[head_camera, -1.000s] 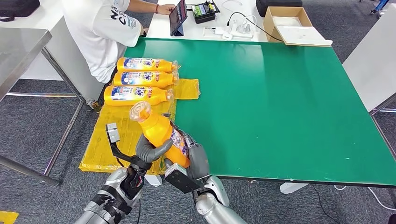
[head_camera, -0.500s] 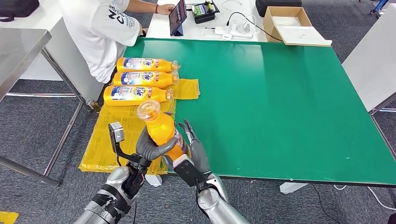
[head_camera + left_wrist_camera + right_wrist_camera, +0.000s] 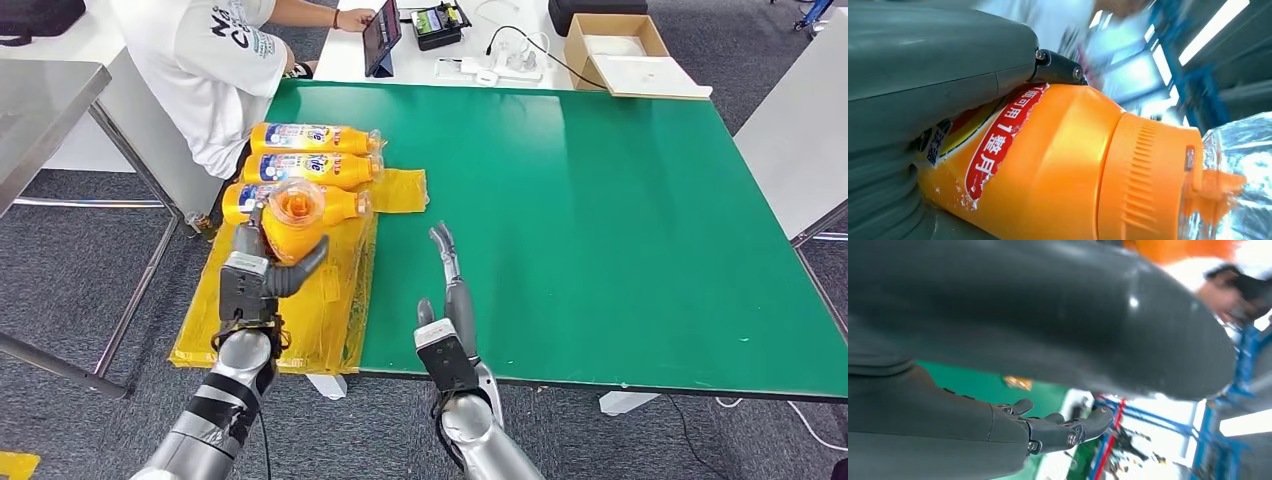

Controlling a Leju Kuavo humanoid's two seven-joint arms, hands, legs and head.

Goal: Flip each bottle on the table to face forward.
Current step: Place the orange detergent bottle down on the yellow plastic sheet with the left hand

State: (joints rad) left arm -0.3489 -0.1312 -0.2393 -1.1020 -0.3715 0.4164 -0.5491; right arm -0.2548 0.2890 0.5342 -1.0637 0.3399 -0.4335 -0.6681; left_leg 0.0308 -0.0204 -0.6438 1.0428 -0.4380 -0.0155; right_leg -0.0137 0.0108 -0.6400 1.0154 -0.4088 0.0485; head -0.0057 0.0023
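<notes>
- Left hand (image 3: 262,272) grips an orange bottle (image 3: 292,222), raised cap-up over the yellow sheet (image 3: 330,300), likely to turn its label forward.
- Right hand (image 3: 450,300) moves away empty, fingers straight, above the green table (image 3: 600,220).
- Three bottles (image 3: 310,170) lie side by side just beyond.

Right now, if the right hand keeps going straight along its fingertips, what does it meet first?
Probably nothing: the right hand points up across bare green table. The yellow sheet's corner lies just left of that line; depth unclear.
</notes>
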